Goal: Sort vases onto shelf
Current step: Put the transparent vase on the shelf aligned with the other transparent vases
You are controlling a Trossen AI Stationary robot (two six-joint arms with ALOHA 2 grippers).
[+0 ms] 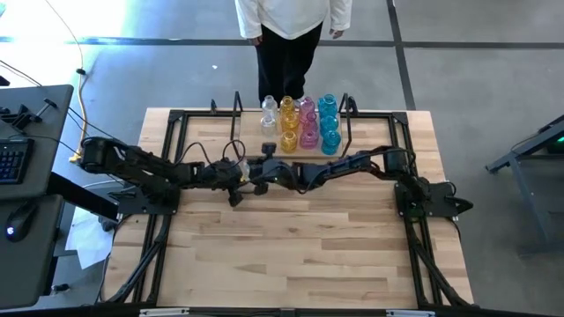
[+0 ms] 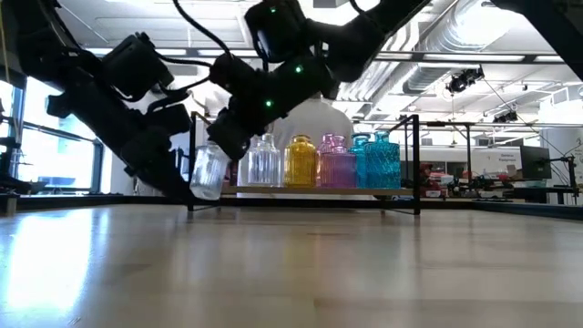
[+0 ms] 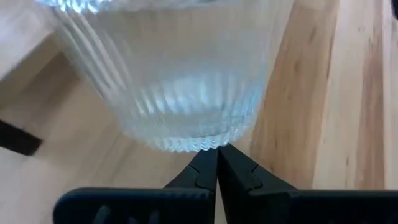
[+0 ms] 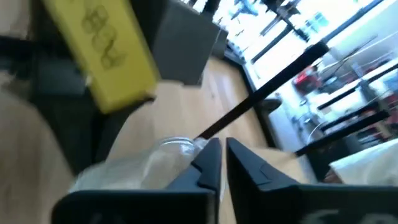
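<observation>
A clear ribbed vase (image 2: 208,170) hangs tilted above the table, left of the shelf (image 2: 401,189). My right gripper (image 2: 223,141) reaches in from the right and is shut at the vase's top. My left gripper (image 3: 217,158) is shut, with its fingertips just under the vase's base (image 3: 186,140). In the high view both grippers meet near the vase (image 1: 231,165). On the shelf, clear (image 2: 264,162), amber (image 2: 301,162), pink (image 2: 335,162) and blue vases (image 2: 375,160) stand upright in rows. My right gripper is shut at the clear vase's mouth rim (image 4: 179,145), which shows beside one finger (image 4: 208,163). The fingers hide whether the glass wall lies between them. They slant down from the table's right. The vase hangs tilted below them, clear of the table. My left gripper's shut fingertips stand at the edge of the vase's base (image 3: 202,146); I cannot tell whether they touch it.
A person (image 1: 286,35) stands beyond the table's far edge, behind the shelf. Black frame rods (image 1: 172,132) run along the table's sides. The near half of the wooden tabletop (image 1: 291,255) is bare. A desk with a keyboard (image 1: 13,158) stands left of the table.
</observation>
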